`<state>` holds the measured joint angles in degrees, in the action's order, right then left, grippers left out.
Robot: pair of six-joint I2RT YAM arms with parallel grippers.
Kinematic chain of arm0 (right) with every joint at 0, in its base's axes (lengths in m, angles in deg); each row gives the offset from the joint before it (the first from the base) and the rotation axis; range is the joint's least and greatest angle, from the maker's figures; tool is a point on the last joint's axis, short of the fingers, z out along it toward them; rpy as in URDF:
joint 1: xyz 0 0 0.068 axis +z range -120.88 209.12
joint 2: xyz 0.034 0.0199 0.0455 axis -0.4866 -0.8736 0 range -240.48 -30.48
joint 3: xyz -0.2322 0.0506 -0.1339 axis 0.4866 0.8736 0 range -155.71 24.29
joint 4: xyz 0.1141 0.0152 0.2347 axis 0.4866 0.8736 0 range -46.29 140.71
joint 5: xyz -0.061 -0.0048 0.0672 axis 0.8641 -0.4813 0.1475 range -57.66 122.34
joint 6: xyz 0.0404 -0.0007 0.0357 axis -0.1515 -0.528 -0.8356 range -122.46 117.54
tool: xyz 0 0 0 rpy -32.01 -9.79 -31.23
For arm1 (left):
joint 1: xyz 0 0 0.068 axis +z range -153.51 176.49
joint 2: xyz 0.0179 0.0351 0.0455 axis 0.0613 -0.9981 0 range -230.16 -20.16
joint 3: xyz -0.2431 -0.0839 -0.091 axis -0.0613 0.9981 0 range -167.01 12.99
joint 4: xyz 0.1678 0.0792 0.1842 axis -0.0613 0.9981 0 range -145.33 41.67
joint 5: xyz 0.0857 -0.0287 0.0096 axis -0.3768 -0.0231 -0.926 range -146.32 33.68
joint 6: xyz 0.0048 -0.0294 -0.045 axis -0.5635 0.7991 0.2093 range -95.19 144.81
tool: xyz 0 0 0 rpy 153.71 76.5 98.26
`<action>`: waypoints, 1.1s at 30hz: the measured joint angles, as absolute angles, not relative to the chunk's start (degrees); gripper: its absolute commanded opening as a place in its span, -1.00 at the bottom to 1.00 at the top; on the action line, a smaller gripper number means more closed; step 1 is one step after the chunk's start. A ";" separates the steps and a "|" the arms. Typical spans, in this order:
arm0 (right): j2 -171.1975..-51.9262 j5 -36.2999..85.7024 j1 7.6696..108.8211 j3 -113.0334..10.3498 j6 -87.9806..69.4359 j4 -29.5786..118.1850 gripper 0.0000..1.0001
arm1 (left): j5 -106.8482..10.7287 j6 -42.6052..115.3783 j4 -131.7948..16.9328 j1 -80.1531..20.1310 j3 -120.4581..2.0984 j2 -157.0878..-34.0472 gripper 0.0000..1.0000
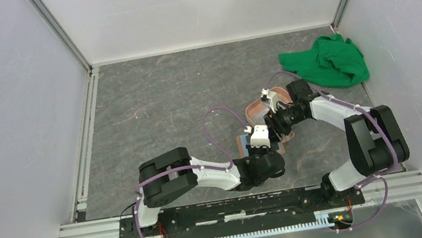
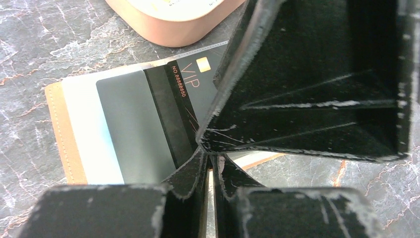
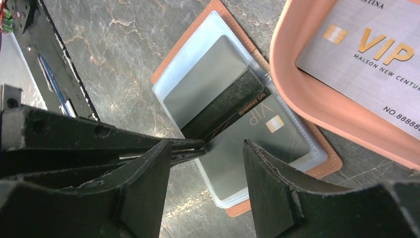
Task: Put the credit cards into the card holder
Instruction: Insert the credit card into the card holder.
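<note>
Right wrist: blk card (image 3: 242, 129) diagonal on holder (image 3: 169, 84); L pincer (image 2: 212, 161) clenched, R pincer (image 3: 207, 148) released.

The left arm (image 1: 204, 174) stretches toward 3 o'clock, the left tool (image 2: 210, 166) pinched closed, pointing to 12. The right arm (image 1: 335, 109) folds back toward 10 o'clock, the right tool (image 3: 207, 148) gaping just beside it.
</note>
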<state>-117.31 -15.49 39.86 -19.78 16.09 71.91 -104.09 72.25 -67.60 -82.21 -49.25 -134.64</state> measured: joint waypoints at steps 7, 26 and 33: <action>-110.75 -13.90 39.86 -19.80 18.49 71.52 -0.26 | -101.69 71.02 -67.60 -81.79 -46.32 -129.44 -0.53; -115.78 -7.05 46.81 -19.19 24.22 69.93 -0.95 | -75.02 66.24 -74.11 -69.33 -21.95 -104.63 0.07; -117.64 -5.07 48.25 -19.78 24.90 70.38 -0.94 | -66.74 68.29 -80.36 -64.57 -16.92 -103.34 0.10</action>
<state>-117.64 -5.07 48.25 -19.78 24.90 70.38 -66.74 68.29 -80.36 -64.57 -16.92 -103.34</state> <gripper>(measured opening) 0.031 0.543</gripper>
